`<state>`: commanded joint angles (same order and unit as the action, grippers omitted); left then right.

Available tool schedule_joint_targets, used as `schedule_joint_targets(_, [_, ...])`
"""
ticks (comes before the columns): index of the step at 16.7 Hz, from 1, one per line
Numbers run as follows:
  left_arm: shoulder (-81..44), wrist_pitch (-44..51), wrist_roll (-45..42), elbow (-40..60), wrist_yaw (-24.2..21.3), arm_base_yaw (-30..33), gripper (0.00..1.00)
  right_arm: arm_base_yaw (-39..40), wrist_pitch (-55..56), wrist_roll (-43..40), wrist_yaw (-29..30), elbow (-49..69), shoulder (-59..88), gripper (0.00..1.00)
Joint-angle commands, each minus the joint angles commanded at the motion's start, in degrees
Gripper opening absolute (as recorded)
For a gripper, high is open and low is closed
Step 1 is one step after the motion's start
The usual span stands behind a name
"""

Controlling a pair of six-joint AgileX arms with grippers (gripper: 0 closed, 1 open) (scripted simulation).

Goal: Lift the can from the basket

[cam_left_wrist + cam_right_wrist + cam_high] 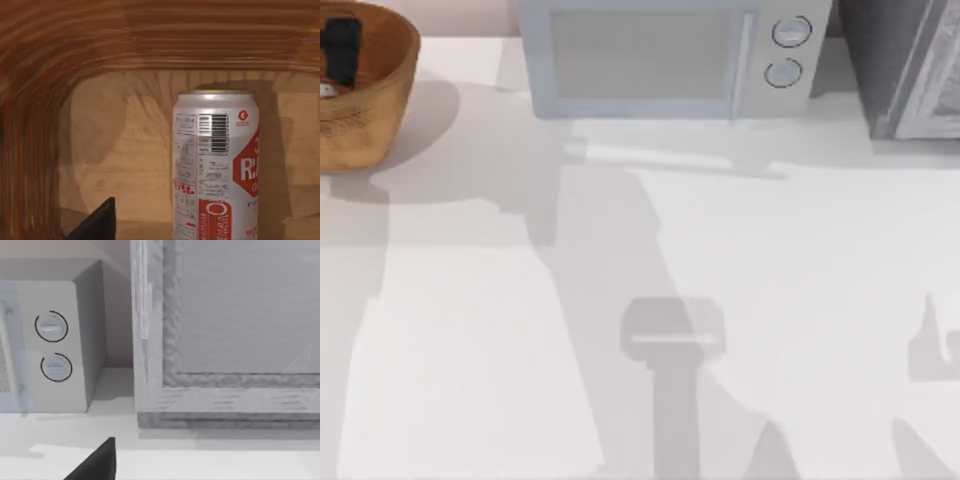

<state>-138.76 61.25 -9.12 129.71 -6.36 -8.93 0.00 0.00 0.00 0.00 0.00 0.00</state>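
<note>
The left hand (340, 50) reaches down inside the basket (395, 90), the can (216, 165) on its side just ahead of it (apparently ungrasped); I cannot tell its spread.

This place looks like a kitchen, drawn by a computer. A microwave (665, 55) with two round knobs (787, 50) stands at the back of a plain white table (620, 300). Beside it, at the right, stands another grey appliance (910, 65) with a framed door. At the left a wooden basket (370, 110) holds a drink can (215, 165).
</note>
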Motion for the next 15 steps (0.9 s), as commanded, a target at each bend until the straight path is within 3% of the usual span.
schedule_joint_targets(9, [-3.93,3.07,-1.11,3.98,-0.08,-0.25,1.00,0.00,0.00,0.00,0.00,0.00,0.00,1.00])
schedule_joint_targets(15, [-9.11,-2.89,-0.63,3.21,0.01,-0.04,1.00,0.00,0.00,0.00,0.00,0.00,0.00,1.00])
